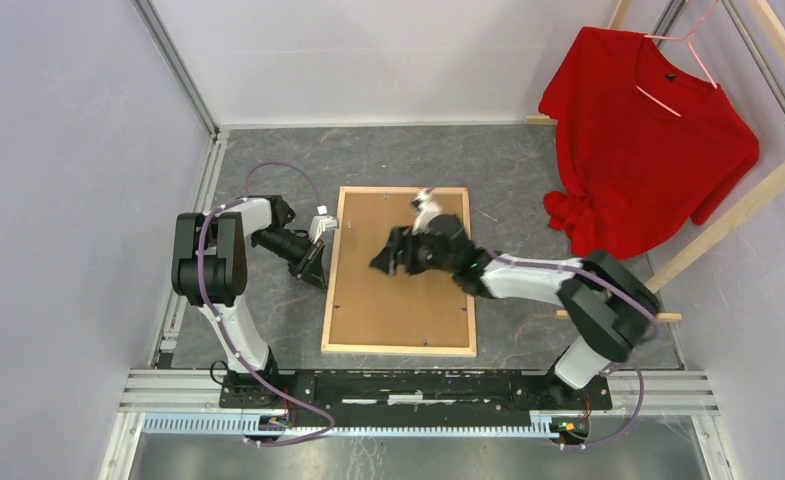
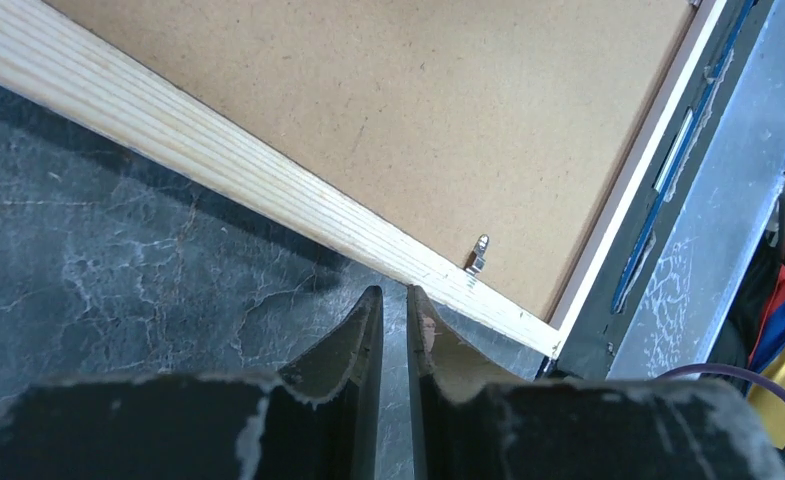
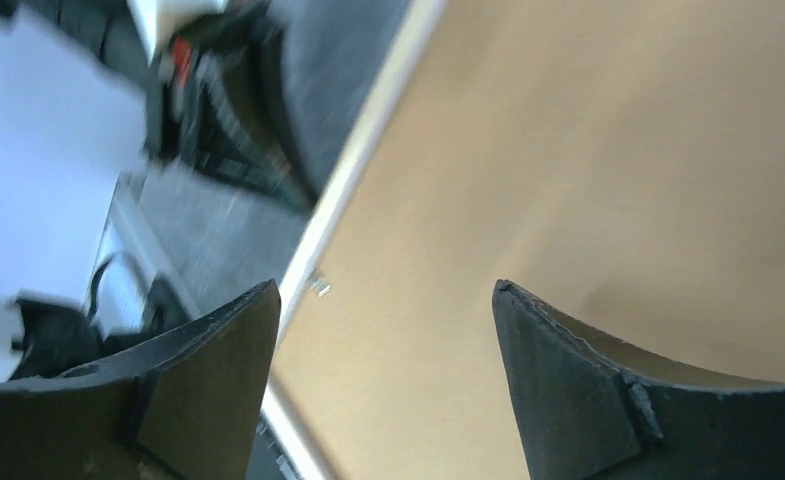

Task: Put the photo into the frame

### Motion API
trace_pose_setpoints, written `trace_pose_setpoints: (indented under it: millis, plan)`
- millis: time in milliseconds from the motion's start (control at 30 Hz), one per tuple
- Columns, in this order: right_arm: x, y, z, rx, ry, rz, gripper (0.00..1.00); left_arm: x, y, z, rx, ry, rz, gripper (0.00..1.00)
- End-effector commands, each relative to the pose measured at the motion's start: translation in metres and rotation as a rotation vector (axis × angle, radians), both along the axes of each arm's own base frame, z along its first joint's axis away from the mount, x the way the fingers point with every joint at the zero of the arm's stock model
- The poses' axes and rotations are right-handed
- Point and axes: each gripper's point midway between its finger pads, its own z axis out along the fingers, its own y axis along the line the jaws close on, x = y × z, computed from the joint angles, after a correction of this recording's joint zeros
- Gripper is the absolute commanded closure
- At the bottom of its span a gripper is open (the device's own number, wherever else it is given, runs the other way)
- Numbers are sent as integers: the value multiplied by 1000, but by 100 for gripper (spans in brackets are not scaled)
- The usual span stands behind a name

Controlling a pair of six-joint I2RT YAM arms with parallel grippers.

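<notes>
The frame (image 1: 330, 270) lies face down on the table with its bare light-wood reverse up. A brown hardboard sheet (image 1: 398, 300) fills it. The photo is hidden or out of view. My left gripper (image 1: 319, 273) is shut and empty, low on the table just outside the frame's left rail (image 2: 218, 150); its tips (image 2: 395, 295) nearly touch the rail near a small metal tab (image 2: 479, 255). My right gripper (image 1: 382, 262) is open and empty above the hardboard (image 3: 588, 150), its tips (image 3: 385, 290) near the left rail (image 3: 368, 130).
A red shirt (image 1: 648, 140) hangs on a pink hanger from a bare-wood clothes rack (image 1: 748, 190) at the back right. Grey walls and metal rails enclose the table. The arm bases' mounting rail (image 1: 418, 385) runs along the near edge.
</notes>
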Motion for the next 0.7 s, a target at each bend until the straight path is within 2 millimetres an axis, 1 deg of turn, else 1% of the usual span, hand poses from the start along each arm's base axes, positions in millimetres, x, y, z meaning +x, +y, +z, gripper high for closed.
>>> trace_pose_setpoints:
  millis: [0,33,67,133,200,267,333,433,500,533,667]
  plan:
    - [59,-84,23,-69,-119,-249,13,9,4,6,20,-78,-25,79]
    - [71,-108,22,-109,-127,-325,10,7,5,5,24,-76,-27,79]
    - [80,-129,22,-133,-131,-384,9,6,5,4,27,-80,-29,79]
    - [97,-175,10,-197,-106,-518,8,2,5,4,25,-85,-35,79]
    - [106,-205,-1,-214,-72,-598,8,-2,4,4,21,-87,-44,79]
    - [114,-222,-11,-231,-58,-643,7,-8,1,4,19,-88,-61,78]
    - [123,-224,-19,-255,-48,-633,7,-14,-2,2,29,-88,-83,78]
    - [133,-206,-35,-266,6,-561,9,-21,-10,-3,58,-106,-114,78]
    - [138,-192,-34,-232,9,-532,10,-26,-16,-3,67,-111,-138,79]
    - [141,-189,-32,-227,5,-528,10,-27,-19,-3,69,-119,-144,78]
    - [146,-183,-26,-209,-4,-532,10,-26,-23,2,63,-137,-156,78]
